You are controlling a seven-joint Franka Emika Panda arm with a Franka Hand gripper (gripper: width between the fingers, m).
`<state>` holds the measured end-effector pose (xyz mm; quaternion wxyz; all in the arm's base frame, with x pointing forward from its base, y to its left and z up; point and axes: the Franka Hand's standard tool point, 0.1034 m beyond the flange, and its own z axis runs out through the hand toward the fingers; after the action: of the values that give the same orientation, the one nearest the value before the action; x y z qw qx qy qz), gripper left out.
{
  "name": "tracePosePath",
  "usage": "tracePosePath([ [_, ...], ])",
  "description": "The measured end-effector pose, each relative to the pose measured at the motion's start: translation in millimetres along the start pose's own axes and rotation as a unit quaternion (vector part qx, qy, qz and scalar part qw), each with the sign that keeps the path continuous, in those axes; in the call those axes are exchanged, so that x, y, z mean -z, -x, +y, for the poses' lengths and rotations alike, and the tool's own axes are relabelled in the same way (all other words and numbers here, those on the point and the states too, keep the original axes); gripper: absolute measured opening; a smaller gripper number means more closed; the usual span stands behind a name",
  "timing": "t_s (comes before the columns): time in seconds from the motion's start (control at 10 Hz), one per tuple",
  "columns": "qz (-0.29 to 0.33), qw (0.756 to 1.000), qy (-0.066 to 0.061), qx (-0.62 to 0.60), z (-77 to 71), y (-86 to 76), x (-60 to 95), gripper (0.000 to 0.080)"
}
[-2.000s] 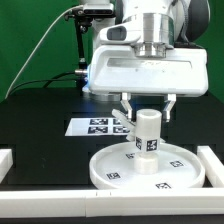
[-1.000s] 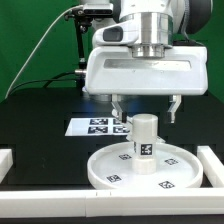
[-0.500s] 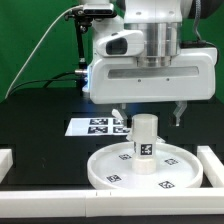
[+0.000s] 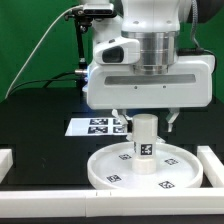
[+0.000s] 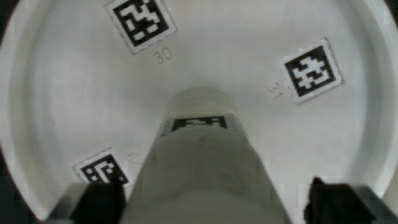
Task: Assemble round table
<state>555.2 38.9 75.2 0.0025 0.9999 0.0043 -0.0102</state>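
One large round disc of smooth white plastic (image 4: pixel 140 176) (image 5: pixel 68 92) lies flat on the black tabletop (image 4: pixel 38 132); it has a raised rim. On its middle stands one short, thick white cylinder leg (image 4: pixel 146 140) (image 5: pixel 199 170), upright, with its foot on the disc. In the exterior view the leg shows one black-and-white square tag on its side. In the wrist view it shows the tag on its side, and three such tags show on the face of the disc around it.

The one white claw (image 4: pixel 145 123) (image 5: pixel 214 205) hangs directly over the leg, spread wide. Its two dark fingers (image 4: pixel 118 118) (image 5: pixel 102 203) stand one on each side of the cylinder's upper end, with a gap between each finger and the plastic, so it grips nothing.

Behind the disc, toward the exterior view's left, one thin flat white marker board (image 4: pixel 90 127) lies on the tabletop with several printed tags. Three straight white border rails show, one at the exterior view's left (image 4: pixel 6 160), one along the front (image 4: pixel 50 205) and one at its right (image 4: pixel 212 166).
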Motion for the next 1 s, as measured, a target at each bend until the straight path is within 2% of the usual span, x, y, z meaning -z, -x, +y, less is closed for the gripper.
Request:
tracePosePath([
  [0.1, 0.000, 1.000, 0.000, -0.017, -0.1, 0.0, 0.0, 0.0404],
  [0.5, 0.011, 0.984, -0.002, -0.176, -0.4, -1.5, -0.9, 0.0404],
  [0.6, 0.022, 0.972, -0.009, -0.232, 0.4, -3.5, -0.9, 0.0404],
  [0.8, 0.034, 0.928, -0.031, -0.370, 1.4, -6.1, -1.5, 0.0406],
  [1.0, 0.027, 0.847, -0.064, -0.528, 0.3, -5.9, -1.9, 0.0406],
])
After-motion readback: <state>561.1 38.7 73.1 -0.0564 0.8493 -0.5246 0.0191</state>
